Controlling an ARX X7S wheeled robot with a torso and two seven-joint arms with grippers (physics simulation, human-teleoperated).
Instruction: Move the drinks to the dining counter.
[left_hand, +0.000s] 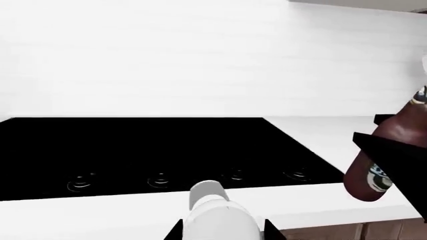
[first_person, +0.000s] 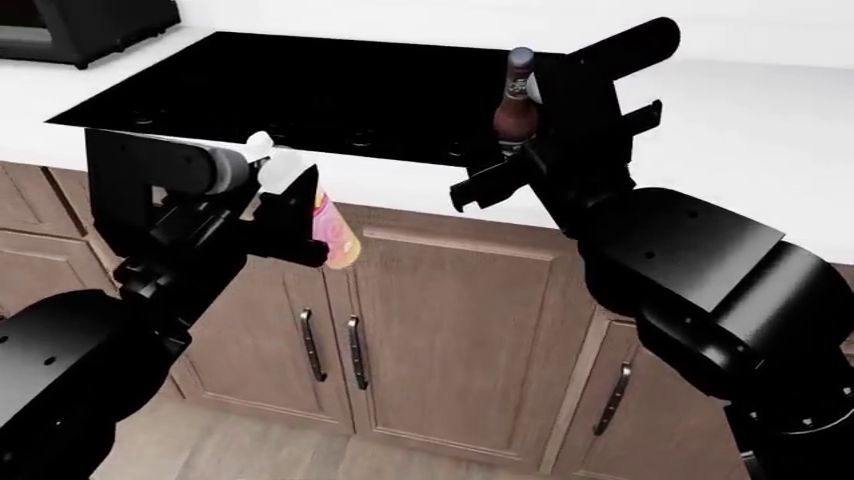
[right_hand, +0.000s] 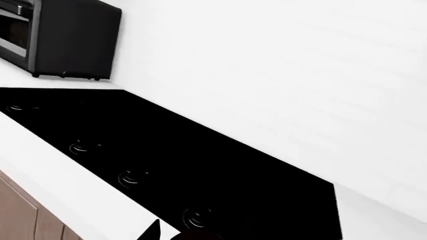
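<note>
Holding both drinks clear of the white counter with the black cooktop (first_person: 267, 90), the robot is facing brown wood cabinet doors (first_person: 441, 330). The dining counter is not appearing in any view, so the whole carry is still lying ahead.

The left gripper (first_person: 287, 215) is clamping the slim white-topped pink-and-yellow bottle (first_person: 334, 232) in front of the cabinet doors, below the counter's edge. Its jaws are pressing against the bottle's sides, and the bottle is leaning, its pink lower end jutting out past the fingers. The left wrist view is showing the white cap (left_hand: 207, 196) pointing toward the cooktop.

The right gripper (first_person: 514, 170) is gripping the dark brown glass beer bottle with the dark oval label (first_person: 515, 105) low on its body, jaws closed around it, the neck standing upright above the cooktop's front edge.

Risks, as I am judging them: the pink-and-yellow bottle is sitting tilted in the grasp, so a jolt from the wheeled base could be enough to twist it free. Turning away could also swing either bottle into the counter lip, since both are hanging close to it. The glass bottle, held low, may be tipping if the arm swings quickly.
</note>
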